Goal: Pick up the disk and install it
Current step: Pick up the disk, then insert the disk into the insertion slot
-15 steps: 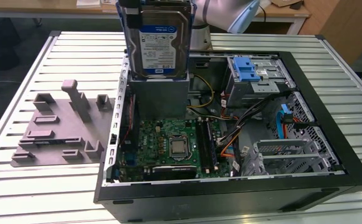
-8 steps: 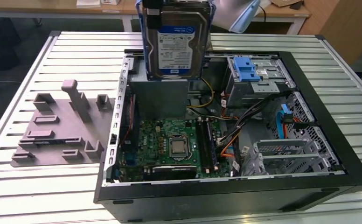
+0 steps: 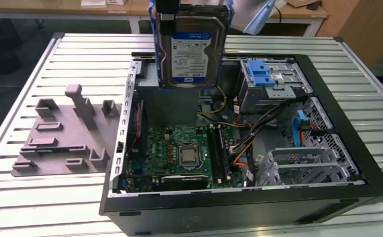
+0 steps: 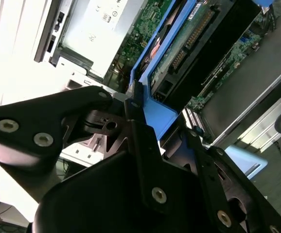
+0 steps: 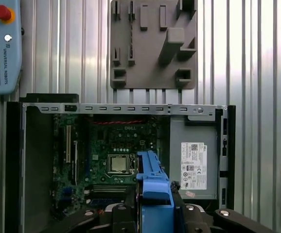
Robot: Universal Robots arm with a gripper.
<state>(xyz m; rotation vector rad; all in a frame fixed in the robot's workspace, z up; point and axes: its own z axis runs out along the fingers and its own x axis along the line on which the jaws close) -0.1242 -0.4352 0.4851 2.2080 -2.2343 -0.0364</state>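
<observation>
One disk (image 3: pixel 190 49) is in your gripper (image 4: pixel 143 114), up in the air over the open computer case (image 3: pixel 244 207).

Grip, second wrist view: the black fingers (image 4: pixel 89 104) pinch the blue carrier frame (image 4: pixel 152 116) from both sides, with blue plastic sandwiched between them. The first wrist view shows that same frame edge-on between the finger links.

Pose, exterior view: your disk stands upright with its blue-and-white label facing that camera and the carrier frame running down both long edges. The gripper is at its top edge. Its lower edge overlaps the grey metal box (image 5: pixel 184 131) in the picture, so I can't tell whether they touch or there's a gap.

Below the disk, inside the case:
- The motherboard (image 5: pixel 106 141) lies flat on the case floor, with the CPU socket (image 5: pixel 118 163) near its middle.
- The grey metal box, with a white sticker, sits just beside the motherboard against the case wall.
- The silver cage (image 3: pixel 274 84) with a blue latch (image 3: pixel 260 74) sits in the far corner, on the exterior view's right.

Outside the case:
- The grey fixture plate (image 3: pixel 59 138) lies on the slatted metal table (image 3: pixel 20 197), just beside the case on the exterior view's left.
- The pendant (image 5: pixel 2 48) with a red button (image 5: pixel 3 12) is well apart from the plate in the first wrist view.

Farthest out, wooden desks (image 3: pixel 112 7) stand behind your table.
</observation>
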